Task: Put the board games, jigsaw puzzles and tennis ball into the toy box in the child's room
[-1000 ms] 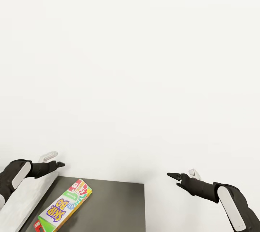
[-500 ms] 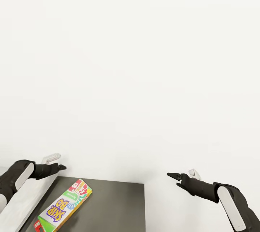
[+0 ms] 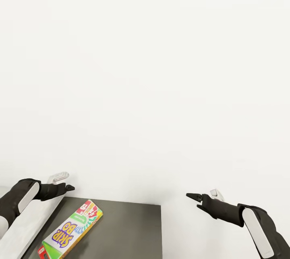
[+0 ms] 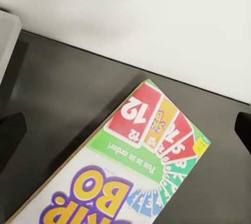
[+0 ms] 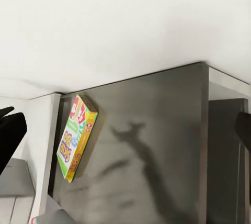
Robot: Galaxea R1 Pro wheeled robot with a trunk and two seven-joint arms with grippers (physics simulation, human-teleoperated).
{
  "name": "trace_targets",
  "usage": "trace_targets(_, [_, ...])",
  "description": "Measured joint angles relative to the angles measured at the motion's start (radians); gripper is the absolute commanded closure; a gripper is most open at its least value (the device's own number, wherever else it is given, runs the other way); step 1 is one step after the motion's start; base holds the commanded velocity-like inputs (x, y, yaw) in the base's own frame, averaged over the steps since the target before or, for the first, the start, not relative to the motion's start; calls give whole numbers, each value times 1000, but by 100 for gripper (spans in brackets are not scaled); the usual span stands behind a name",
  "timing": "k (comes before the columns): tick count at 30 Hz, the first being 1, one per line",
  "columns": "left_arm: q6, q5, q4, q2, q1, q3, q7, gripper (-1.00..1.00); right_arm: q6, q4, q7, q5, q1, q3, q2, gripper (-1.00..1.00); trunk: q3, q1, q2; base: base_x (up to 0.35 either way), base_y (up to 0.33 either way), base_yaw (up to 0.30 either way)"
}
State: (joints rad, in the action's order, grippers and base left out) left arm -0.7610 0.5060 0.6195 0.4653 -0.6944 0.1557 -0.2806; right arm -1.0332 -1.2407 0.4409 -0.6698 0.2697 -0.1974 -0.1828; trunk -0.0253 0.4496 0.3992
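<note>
Arms stretch forward at about the same height, one on each side of a dark grey surface (image 3: 121,226) that I take to be the lower dark section of the table. The green-red board game (image 3: 71,229) lies flat on it, near the edge that meets a paler grey top (image 3: 34,220).

The left gripper (image 3: 66,186) hovers above and just behind the far end of the box. In its wrist view a dark fingertip sits at each side of the picture with the box between them, so the fingers are spread and hold nothing. My guess is that it is placed there to come down on the box, which lies loose and untouched.

The right gripper (image 3: 193,196) hangs well apart from the box, beyond the far corner of the dark surface. Its wrist view likewise shows dark tips at opposite sides, parted and empty. It looks parked out of the way, leaving the reach to the other arm.

On the lid, big yellow letters edged in purple read "SKIP BO". A fan of cards shows a red "12", an orange card marked "SKIP BO", and small print on green: "Fun is in order!"
</note>
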Motion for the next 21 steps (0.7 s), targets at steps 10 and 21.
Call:
trace_targets(10, [0, 1, 0, -1, 0, 0, 0, -100, 0, 3, -1, 2, 0, 3, 0, -100, 0, 0, 0, 0, 0, 0])
trace_targets(21, [0, 0, 0, -10, 0, 1, 0, -100, 0, 4, -2, 49, 1, 3, 0, -100, 15, 0, 0, 0, 0, 0])
